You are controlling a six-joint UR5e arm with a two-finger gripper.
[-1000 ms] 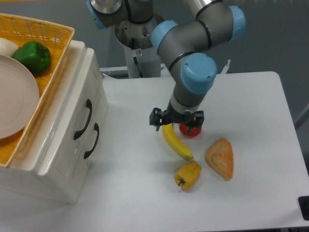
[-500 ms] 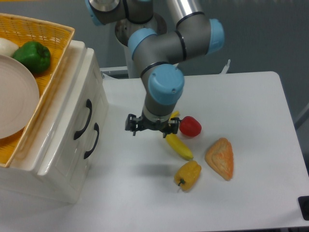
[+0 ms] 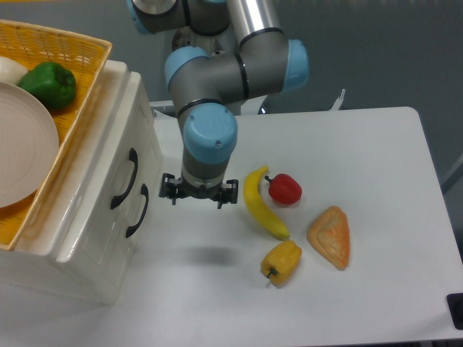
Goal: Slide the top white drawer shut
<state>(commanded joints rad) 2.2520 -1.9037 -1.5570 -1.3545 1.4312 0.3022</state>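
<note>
**Claw hangs beside the drawers**

Claw (image 3: pixel 198 194) of mine hovers above the table (image 3: pixel 362 144), fingers spread wide, pinching nothing. No writing or labels can be read anywhere. Just to its left sits the top white drawer (image 3: pixel 126 163): glossy cream front, one curved black handle (image 3: pixel 124 179), apart from my fingers. Right below it is the lower drawer (image 3: pixel 137 217) with its own black handle. To the claw's right lie a banana (image 3: pixel 260 206), a red pepper (image 3: pixel 285 189), a yellow pepper (image 3: pixel 281 262) and a wedge of bread (image 3: pixel 331 237). Far left, a wicker basket (image 3: pixel 72 50) holds a green pepper (image 3: pixel 48 84).
</note>
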